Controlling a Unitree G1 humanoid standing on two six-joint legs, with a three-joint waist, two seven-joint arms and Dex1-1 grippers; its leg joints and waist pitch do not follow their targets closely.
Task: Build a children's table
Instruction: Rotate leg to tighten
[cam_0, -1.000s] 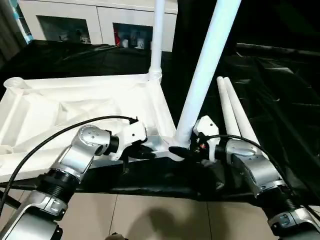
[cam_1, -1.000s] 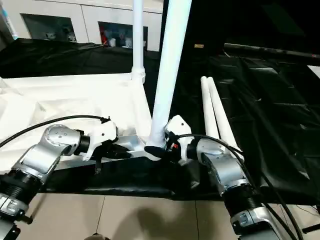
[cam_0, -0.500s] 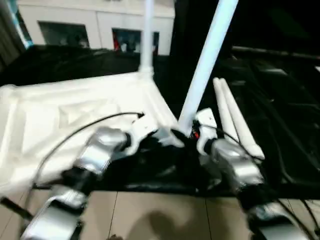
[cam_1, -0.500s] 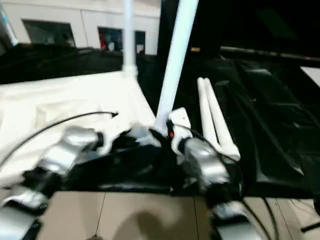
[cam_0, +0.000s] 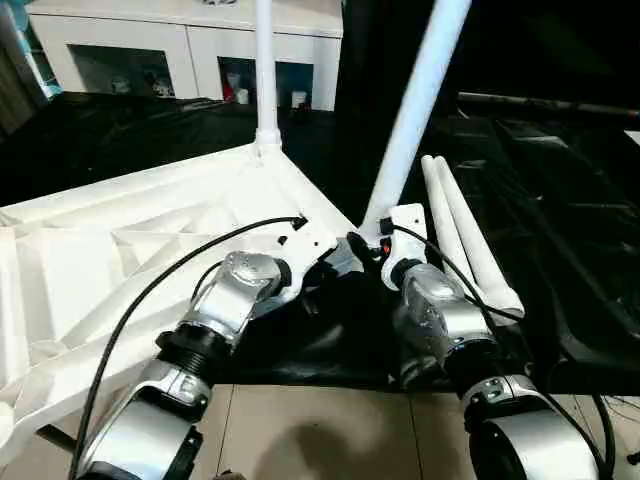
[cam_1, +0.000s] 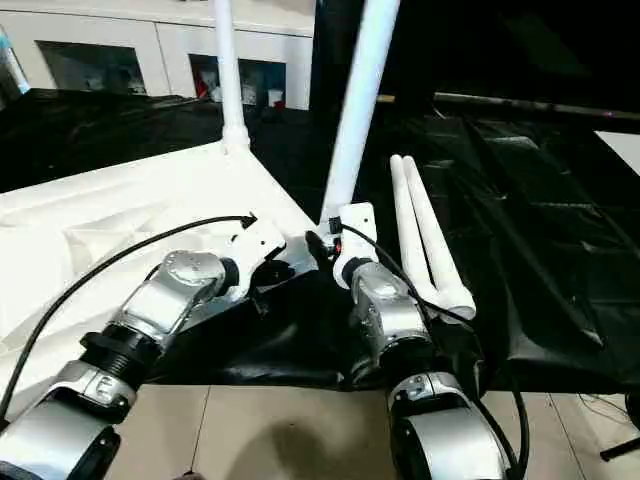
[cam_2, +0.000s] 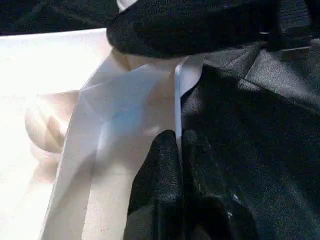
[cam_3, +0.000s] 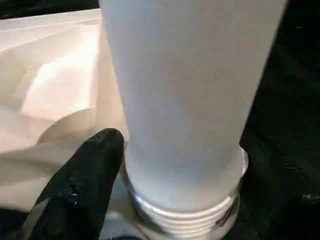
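Note:
The children's table lies upside down: its white ribbed tabletop (cam_0: 120, 240) rests on a black cloth. One white leg (cam_0: 265, 70) stands upright in the far corner socket. A second leg (cam_0: 415, 110) leans in the near right corner socket, its threaded base (cam_3: 190, 220) showing. My right gripper (cam_0: 362, 243) stands open around that base, one black finger (cam_3: 85, 180) beside it. My left gripper (cam_2: 180, 145) is shut on the tabletop's thin rim just left of that corner. Two loose legs (cam_0: 465, 235) lie side by side to the right.
Black cloth (cam_0: 560, 200) covers the work surface and folds up at the right. A white cabinet (cam_0: 190, 50) with glass doors stands at the back. Beige floor tiles (cam_0: 320, 430) show below the cloth's near edge. A black cable loops over my left forearm.
The camera has barely moved. The tabletop now lies turned, with its near edge slanting down to the left. Both forearms reach more straight ahead to the near right corner.

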